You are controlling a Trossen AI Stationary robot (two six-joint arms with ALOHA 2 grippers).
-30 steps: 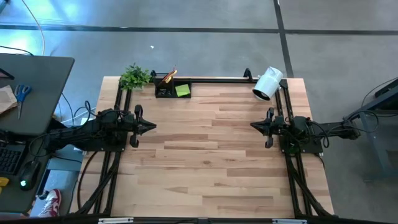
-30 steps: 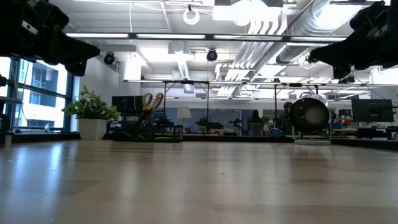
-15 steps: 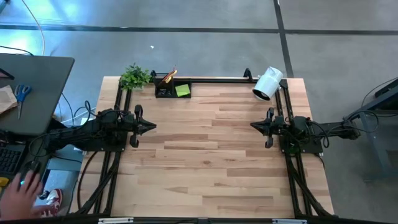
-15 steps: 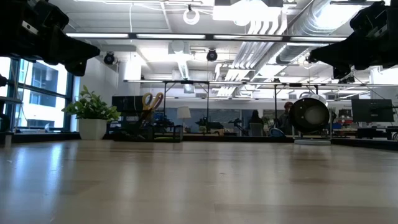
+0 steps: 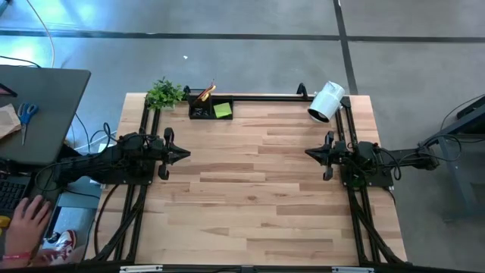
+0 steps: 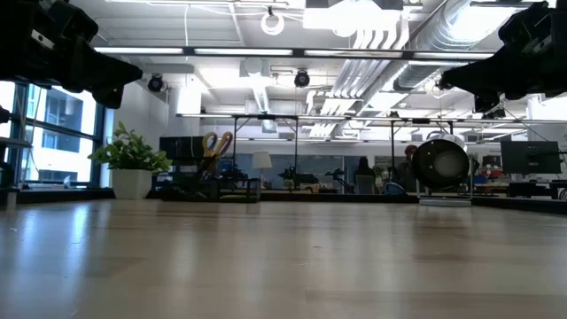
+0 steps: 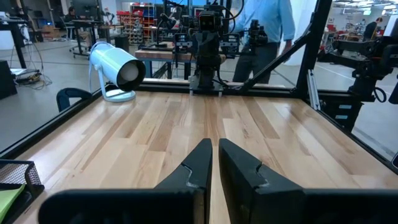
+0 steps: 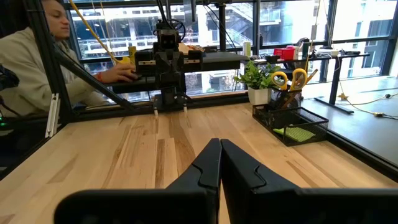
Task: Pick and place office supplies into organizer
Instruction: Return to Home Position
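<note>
**A:** Where have the supplies ended up?

**B:** Every one I can make out is in the organizer (image 5: 198,111), which sits at the far edge of the counter (image 5: 250,189). The lime-green sticky-note pad (image 5: 222,111) lies flat in the low compartment on the organizer's side away from the plant (image 5: 164,93). The yellow-handled scissors (image 8: 288,79) and the orange pencils (image 5: 207,92) stand in the taller cup section, handles up. I'd say that's because the cup props up long things and the shallow bay suits a flat pad.

**A:** And the arms?

**B:** The left end effector (image 5: 182,155) hangs nearer than the organizer, off toward its plant side. Its fingers are pressed together with nothing between them. The right end effector (image 5: 311,153) mirrors it, well apart from the organizer on the opposite side, also pressed together and empty. The two point at each other across the wood.

**A:** Why are they parked like that?

**B:** It looks like a rest pose, drawn back and clear of the organizer. I see no loose supplies on the counter, so I judge the sorting is essentially finished.

**A:** What about the white cylinder (image 5: 326,101)?

**B:** It's tilted at the far corner, well apart from the organizer. The plant is just beside the organizer. Neither belongs in it.
</note>
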